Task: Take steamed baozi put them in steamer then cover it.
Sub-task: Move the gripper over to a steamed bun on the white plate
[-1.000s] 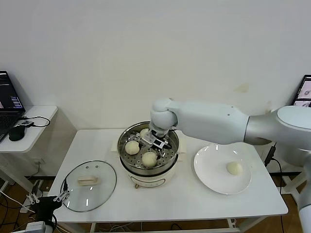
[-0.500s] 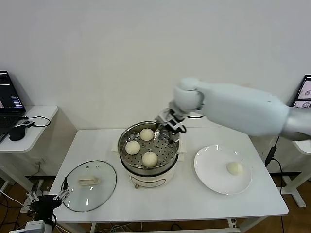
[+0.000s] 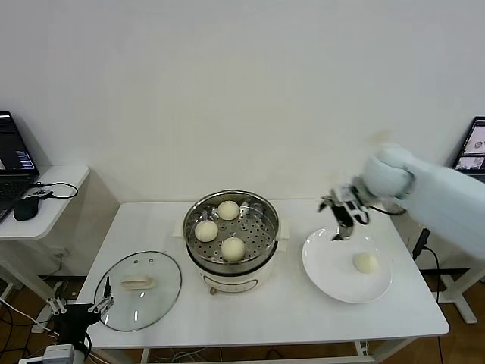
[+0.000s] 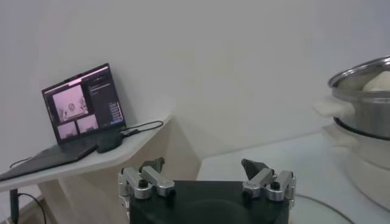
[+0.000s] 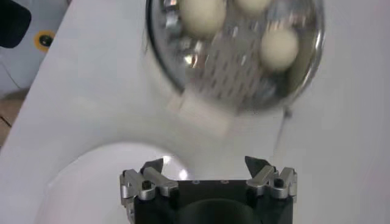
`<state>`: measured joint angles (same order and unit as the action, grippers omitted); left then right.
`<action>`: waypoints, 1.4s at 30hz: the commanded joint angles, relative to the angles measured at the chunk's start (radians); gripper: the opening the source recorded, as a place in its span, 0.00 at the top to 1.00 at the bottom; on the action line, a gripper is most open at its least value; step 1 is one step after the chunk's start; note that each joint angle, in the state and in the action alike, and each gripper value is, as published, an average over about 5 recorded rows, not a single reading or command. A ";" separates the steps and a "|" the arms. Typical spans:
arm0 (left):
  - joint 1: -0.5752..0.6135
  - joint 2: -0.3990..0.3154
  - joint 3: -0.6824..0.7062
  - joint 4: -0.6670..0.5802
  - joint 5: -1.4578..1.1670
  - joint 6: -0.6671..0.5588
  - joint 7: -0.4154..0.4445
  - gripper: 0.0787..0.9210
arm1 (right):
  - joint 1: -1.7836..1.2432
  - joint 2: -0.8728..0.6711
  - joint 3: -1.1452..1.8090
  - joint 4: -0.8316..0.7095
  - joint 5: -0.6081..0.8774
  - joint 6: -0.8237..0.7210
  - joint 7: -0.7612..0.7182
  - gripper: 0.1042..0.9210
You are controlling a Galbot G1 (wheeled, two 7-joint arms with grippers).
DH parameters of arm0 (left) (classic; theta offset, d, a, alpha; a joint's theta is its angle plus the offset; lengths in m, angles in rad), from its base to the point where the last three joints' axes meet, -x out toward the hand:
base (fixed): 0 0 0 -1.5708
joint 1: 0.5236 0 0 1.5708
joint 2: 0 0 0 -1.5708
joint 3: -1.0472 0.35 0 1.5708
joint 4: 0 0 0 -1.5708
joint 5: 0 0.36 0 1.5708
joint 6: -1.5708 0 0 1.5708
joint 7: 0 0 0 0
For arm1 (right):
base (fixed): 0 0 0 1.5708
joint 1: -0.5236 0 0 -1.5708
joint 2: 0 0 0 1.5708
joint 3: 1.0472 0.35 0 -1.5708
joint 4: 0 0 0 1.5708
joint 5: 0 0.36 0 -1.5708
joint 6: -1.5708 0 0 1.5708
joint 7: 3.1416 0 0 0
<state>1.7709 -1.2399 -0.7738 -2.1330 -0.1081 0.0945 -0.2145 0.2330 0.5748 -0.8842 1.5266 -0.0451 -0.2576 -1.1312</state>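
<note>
Hovering above the far rim of the white plate (image 3: pixel 333 273), the right gripper (image 3: pixel 345 212) has its fingers apart and empty. One steamed baozi (image 3: pixel 365 262) lies on that plate at about 4 o'clock from the gripper. Three more sit in the steamer (image 3: pixel 232 262) at table centre. The cover (image 3: pixel 139 290) lies flat at the steamer's 8 o'clock. The left gripper (image 3: pixel 79 311), fingers spread, is parked beside the cover's near-left edge.

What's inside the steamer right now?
Three baozi sit on the steamer's perforated tray, uncovered. Whatever is below the tray is hidden.
</note>
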 commanded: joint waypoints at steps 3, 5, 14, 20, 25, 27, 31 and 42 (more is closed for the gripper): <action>0.002 -0.003 0.008 0.008 0.006 0.000 0.000 0.12 | -0.334 -0.127 0.245 -0.130 -0.190 0.039 -0.003 0.12; 0.003 -0.005 0.009 0.009 0.007 0.000 0.000 0.12 | -0.355 -0.108 0.266 -0.159 -0.205 0.040 0.001 0.12; 0.006 -0.007 0.006 0.024 0.007 -0.002 -0.003 0.12 | -0.408 -0.025 0.297 -0.252 -0.245 0.050 0.021 0.12; 0.004 -0.011 0.004 0.029 0.006 -0.001 -0.003 0.12 | -0.407 0.051 0.302 -0.327 -0.265 0.061 0.034 0.12; 0.004 -0.011 -0.001 0.035 0.005 -0.001 -0.004 0.12 | -0.412 0.097 0.304 -0.377 -0.281 0.067 0.036 0.12; 0.003 -0.010 -0.002 0.038 0.004 -0.002 -0.004 0.12 | -0.413 0.114 0.304 -0.397 -0.288 0.068 0.037 0.12; 0.001 -0.011 -0.003 0.043 0.003 -0.002 -0.004 0.12 | -0.411 0.138 0.306 -0.428 -0.302 0.069 0.039 0.12; -0.001 -0.011 -0.003 0.051 0.002 -0.002 -0.004 0.12 | -0.417 0.173 0.315 -0.475 -0.318 0.066 0.042 0.16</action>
<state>1.7704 -1.2512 -0.7767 -2.0833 -0.1062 0.0925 -0.2179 -0.1722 0.7098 -0.5783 1.1054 -0.3485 -0.1921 -1.0897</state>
